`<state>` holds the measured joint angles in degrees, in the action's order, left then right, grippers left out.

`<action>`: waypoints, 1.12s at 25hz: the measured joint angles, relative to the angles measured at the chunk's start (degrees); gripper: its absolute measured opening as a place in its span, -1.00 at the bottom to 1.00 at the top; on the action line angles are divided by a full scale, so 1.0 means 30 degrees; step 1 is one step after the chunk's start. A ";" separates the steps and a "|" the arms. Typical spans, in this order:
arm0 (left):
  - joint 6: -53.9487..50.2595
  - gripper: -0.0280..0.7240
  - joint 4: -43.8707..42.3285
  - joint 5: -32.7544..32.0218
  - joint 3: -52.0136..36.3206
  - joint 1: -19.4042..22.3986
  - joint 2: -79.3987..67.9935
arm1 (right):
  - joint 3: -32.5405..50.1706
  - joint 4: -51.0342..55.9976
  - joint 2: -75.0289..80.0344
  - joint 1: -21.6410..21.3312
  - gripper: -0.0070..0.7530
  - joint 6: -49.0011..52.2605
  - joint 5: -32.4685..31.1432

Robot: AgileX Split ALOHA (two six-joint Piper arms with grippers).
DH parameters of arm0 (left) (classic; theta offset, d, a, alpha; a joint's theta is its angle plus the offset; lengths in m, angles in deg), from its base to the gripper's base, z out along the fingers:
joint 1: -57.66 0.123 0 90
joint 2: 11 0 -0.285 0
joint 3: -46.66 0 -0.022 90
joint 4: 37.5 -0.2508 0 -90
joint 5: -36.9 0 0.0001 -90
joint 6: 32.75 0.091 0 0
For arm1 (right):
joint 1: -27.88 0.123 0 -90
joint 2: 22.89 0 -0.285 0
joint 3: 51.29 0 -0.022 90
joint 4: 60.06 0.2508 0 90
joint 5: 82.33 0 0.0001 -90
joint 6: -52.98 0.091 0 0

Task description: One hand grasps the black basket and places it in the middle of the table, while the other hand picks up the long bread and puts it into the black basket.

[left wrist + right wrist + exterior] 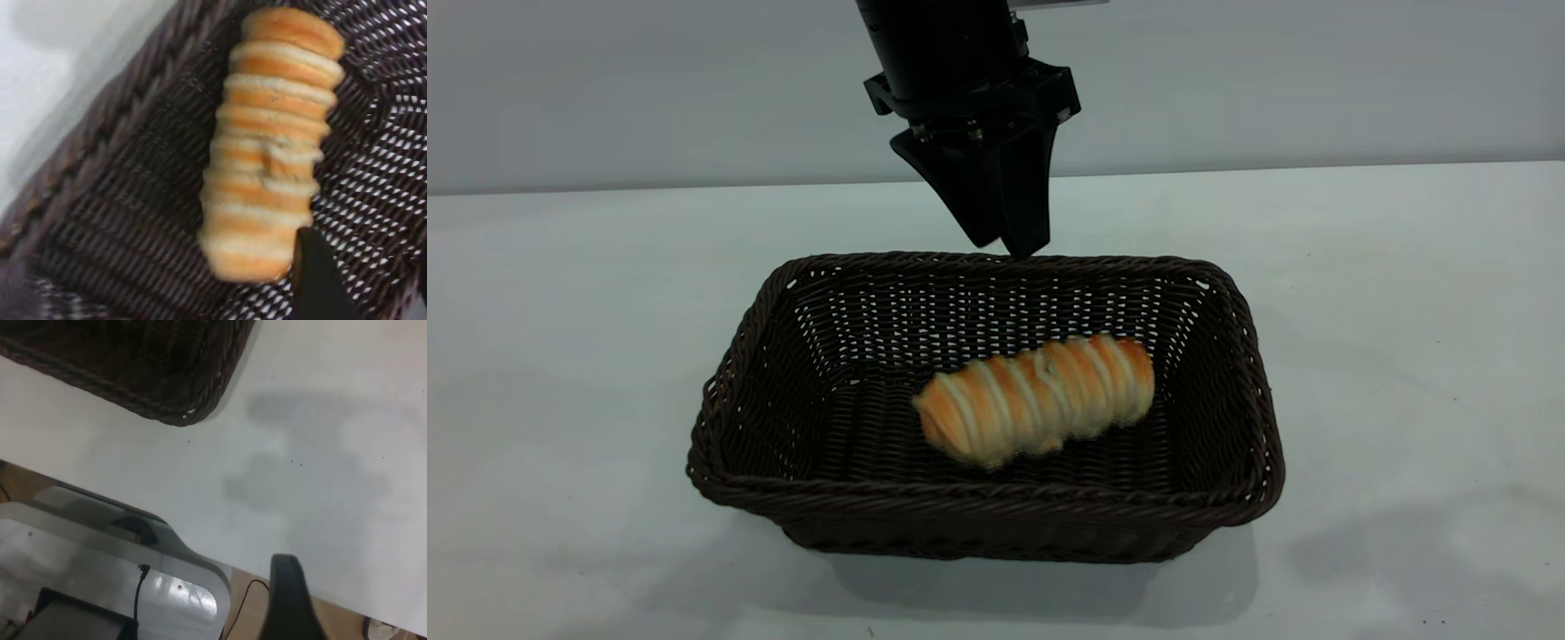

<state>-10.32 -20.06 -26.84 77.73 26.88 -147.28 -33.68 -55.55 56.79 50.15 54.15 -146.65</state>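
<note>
Left gripper is partly open, empty, at the basket's 12 o'clock rim; bread lies inside.

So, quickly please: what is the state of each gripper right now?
Left gripper: partly open, empty, above the black basket's far rim; the long bread lies inside.
Right gripper: over the table, open.

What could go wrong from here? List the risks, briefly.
1. The left pincer hangs just above the far rim of the black basket. If it dips or swings, it might snag the weave and drag the basket, rolling the long bread that lies inside.
2. The right pincer is high near the table edge, by a basket corner; a careless descent could bump it.
</note>
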 joint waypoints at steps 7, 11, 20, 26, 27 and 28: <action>-0.2890 0.33 -0.5812 -0.1035 0.2155 0.0019 0.0690 | 0.0000 -0.0037 0.0000 0.0000 0.44 0.0000 -0.0513; -0.4074 0.31 -0.8504 -0.1033 0.2513 0.0058 0.2704 | 0.0000 -0.0378 0.0000 0.0000 0.44 -0.0018 -0.1231; -0.4327 0.20 -0.9572 -0.1033 0.2088 0.0184 0.8176 | 0.0000 -0.1847 -0.1086 0.0000 0.44 -0.0018 -0.1906; -0.4403 0.20 -0.9728 -0.1033 -0.1910 0.0952 1.3033 | 0.0000 -0.2307 -0.4619 0.0000 0.44 -0.0018 -0.2088; -0.4403 0.20 -0.9728 -0.1033 -0.2868 0.0969 1.4019 | 0.0000 -0.2307 -0.5194 0.0000 0.44 -0.0018 -0.2108; -0.4499 0.20 -0.9688 -0.1033 -0.3831 0.0969 1.5043 | 0.0047 -0.2307 -0.5924 0.0000 0.44 -0.0018 -0.2148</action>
<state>-23.82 -49.13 -29.94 66.23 29.79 -102.15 -33.54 -62.47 39.02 50.15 54.10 -153.09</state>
